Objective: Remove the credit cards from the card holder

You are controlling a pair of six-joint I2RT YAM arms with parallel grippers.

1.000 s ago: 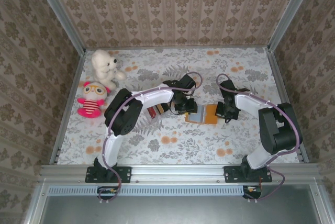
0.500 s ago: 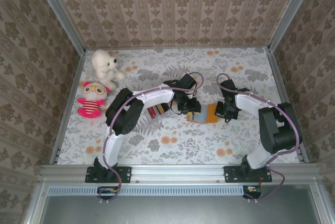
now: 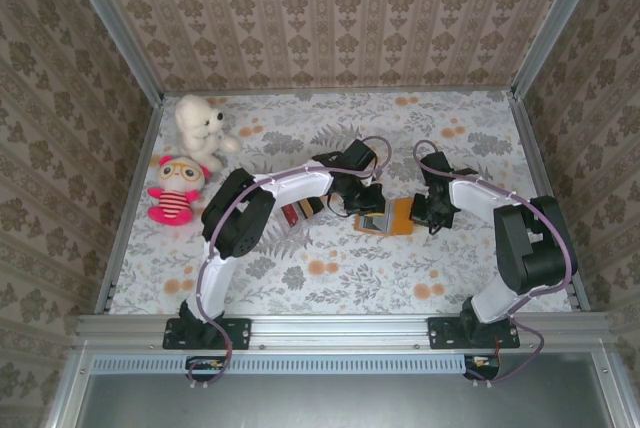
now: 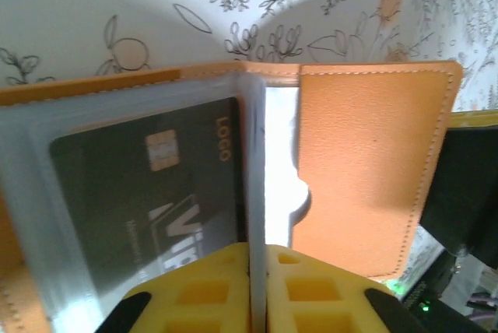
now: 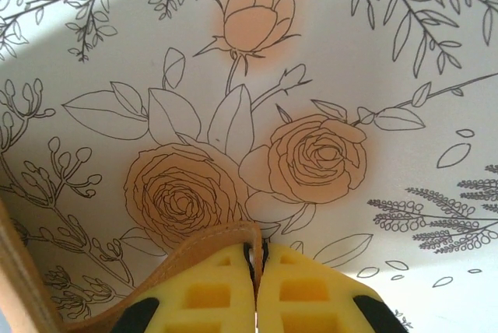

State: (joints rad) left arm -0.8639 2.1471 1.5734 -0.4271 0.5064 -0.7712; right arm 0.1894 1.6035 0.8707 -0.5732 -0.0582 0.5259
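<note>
**Jaws and card holder.** Left gripper [image 4: 257,259]: jaws closed flat on a thin clear pocket leaf standing up from the fold of the card holder [image 4: 366,170]. Right gripper [image 5: 255,259]: jaws closed on the holder's tan rim, at the opposite edge. The holder [image 3: 400,216] lies open on the table between the two grippers. We see a black card [image 4: 148,193] in a pocket on the holder's left page, just beside the pinched leaf. Its long axis runs parallel to the fold. We judge the left arm to be the nearer one for drawing it out while the right anchors the holder. Loose cards [image 3: 298,212] lie on the table left of the holder.
</note>
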